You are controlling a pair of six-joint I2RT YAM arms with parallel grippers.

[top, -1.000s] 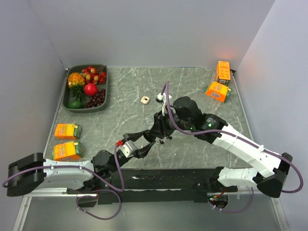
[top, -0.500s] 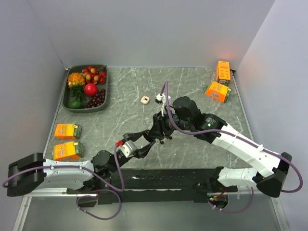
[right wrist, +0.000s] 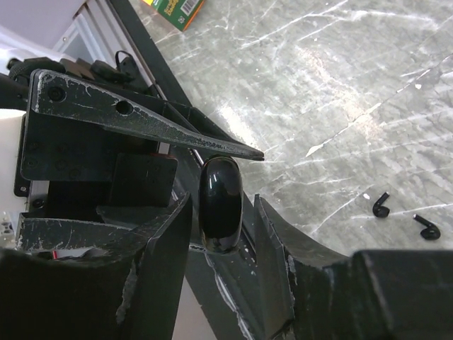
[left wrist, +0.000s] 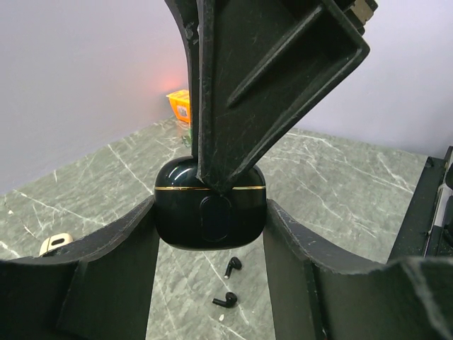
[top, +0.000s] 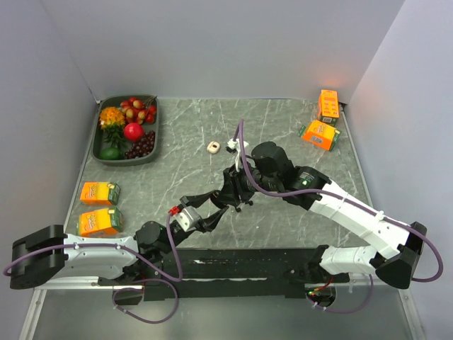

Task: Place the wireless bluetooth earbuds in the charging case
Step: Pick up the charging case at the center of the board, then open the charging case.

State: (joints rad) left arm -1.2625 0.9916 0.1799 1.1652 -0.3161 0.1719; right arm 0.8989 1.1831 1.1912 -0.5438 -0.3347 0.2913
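Left wrist view first: the left hand (left wrist: pixel 210 244) is clamped on the charging case (left wrist: pixel 210 212), 1 finger on each side. It holds the case upright above the desk (left wrist: pixel 340 191) with the lid seam level, presumably so the other arm can work on the top. The lid looks closed. The right hand (left wrist: pixel 221 173) reaches down from above, with a finger lying across the case's front at the seam. My guess is that it means to lever the lid up. Both earbuds (left wrist: pixel 231 266) lie loose on the desk below the case, just beside each other, touched by nothing.

Right wrist view: the case stands edge-on between the right hand's 2 fingers, close to both. I cannot tell whether they press on it or merely straddle it. A left finger crosses just above. The 2 earbuds lie off to the right on the desk.

Top view: both arms meet mid-desk, with the case hidden among their fingers. Nothing can go in until the lid opens, so the task seems early.
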